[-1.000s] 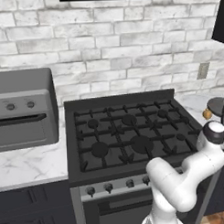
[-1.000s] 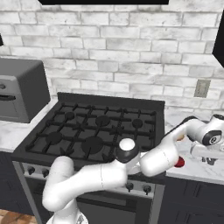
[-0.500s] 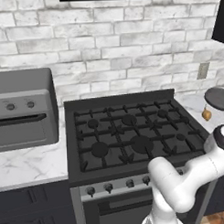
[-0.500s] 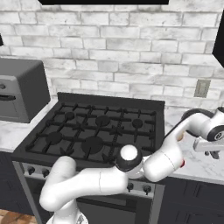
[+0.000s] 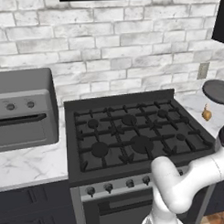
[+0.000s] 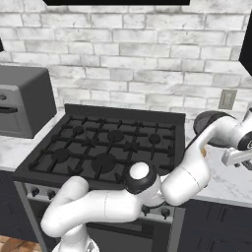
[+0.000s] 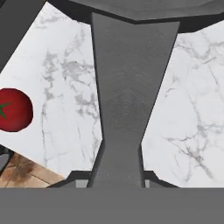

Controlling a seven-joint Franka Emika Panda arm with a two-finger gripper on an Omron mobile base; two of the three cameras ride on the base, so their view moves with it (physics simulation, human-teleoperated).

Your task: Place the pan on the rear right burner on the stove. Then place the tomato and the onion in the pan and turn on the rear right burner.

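**Gripper closed on pan handle at right desk**

The gripper (image 7: 117, 177) is pressed together on the handle of the pan (image 7: 131, 87), whose long axis runs straight away from the fingers toward the bowl. The pan (image 5: 217, 91) sits over the marble desk (image 5: 24, 165) right of the stove (image 5: 133, 131); the rear right burner (image 5: 162, 113) lies leftward of it. The tomato (image 7: 14, 109) rests on the desk beside the handle, the onion (image 5: 206, 113) near the pan. Against a second ago, the forearm sits higher and the jaws have stayed closed.
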